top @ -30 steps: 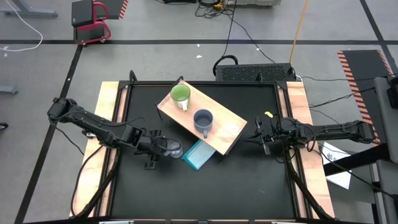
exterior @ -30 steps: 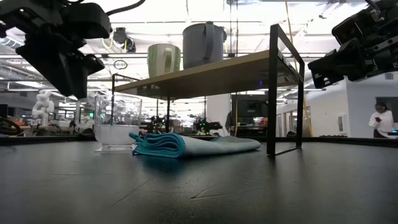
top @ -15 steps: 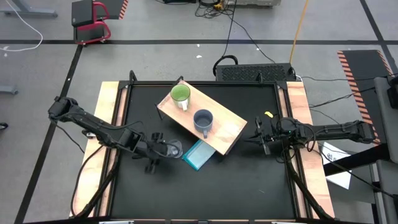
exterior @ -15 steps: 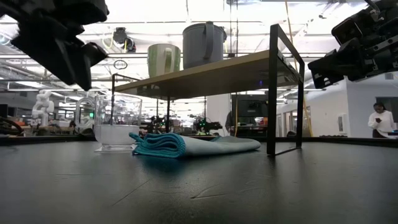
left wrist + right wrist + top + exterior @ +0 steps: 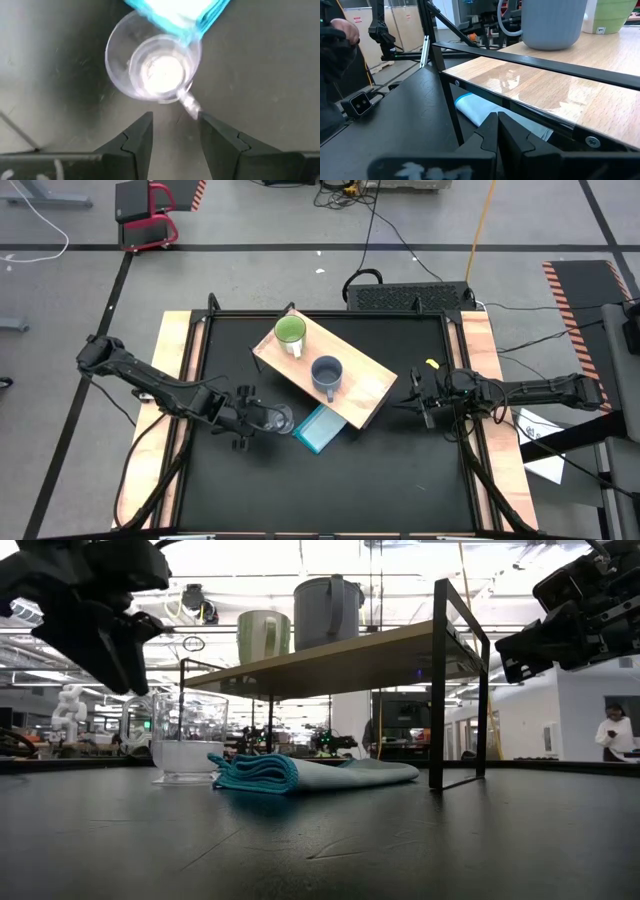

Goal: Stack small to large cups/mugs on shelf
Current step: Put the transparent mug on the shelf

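High view: black table [image 5: 330,480], grey floor [image 5: 60,310], cables [image 5: 380,225].

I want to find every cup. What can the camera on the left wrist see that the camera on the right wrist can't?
Only the left wrist view shows the clear glass cup, standing on the black table ahead of the open left gripper.

Only the right wrist view shows the grey-blue mug and the lime-green mug on the wooden shelf, plus the shut right gripper.

Both show the light-blue folded cloth.
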Action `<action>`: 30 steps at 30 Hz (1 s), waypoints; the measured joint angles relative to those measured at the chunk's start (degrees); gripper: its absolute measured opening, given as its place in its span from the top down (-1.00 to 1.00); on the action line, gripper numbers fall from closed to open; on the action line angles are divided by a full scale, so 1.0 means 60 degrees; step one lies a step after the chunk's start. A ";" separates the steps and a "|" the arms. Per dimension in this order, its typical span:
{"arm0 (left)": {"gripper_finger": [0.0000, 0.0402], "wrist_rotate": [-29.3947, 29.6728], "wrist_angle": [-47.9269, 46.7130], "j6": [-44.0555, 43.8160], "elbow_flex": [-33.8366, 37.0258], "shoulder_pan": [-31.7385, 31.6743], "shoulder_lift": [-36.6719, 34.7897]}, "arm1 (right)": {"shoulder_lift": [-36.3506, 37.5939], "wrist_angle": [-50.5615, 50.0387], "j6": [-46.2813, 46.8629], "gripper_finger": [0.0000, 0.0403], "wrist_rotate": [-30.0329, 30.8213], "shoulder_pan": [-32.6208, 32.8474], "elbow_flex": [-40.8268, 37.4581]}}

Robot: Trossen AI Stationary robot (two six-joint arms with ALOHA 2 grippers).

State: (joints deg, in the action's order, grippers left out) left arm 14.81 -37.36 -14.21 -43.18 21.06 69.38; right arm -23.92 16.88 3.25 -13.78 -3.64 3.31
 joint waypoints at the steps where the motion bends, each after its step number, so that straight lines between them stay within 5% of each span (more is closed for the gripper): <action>1: 0.22 0.0075 -0.0157 0.0000 0.0000 -0.0001 -0.0006 | 0.0004 0.0001 -0.0001 1.00 0.0000 0.0000 0.0002; 7: 0.30 0.0634 -0.0645 -0.0405 0.0000 -0.0007 -0.0018 | 0.0000 0.0036 -0.0001 1.00 0.0000 0.0000 0.0000; 20: 0.96 0.0396 0.0121 -0.0840 0.0672 -0.0036 -0.0018 | 0.0000 0.0068 0.0017 1.00 0.0000 0.0000 0.0003; 30: 0.98 0.0288 0.1499 -0.0865 0.1565 -0.0117 -0.0015 | 0.0004 0.0284 0.0020 1.00 -0.0003 0.0000 0.0000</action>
State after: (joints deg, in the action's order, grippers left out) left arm 16.53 -28.37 -19.40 -33.79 20.36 69.30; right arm -23.90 18.58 3.38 -13.80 -3.64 3.31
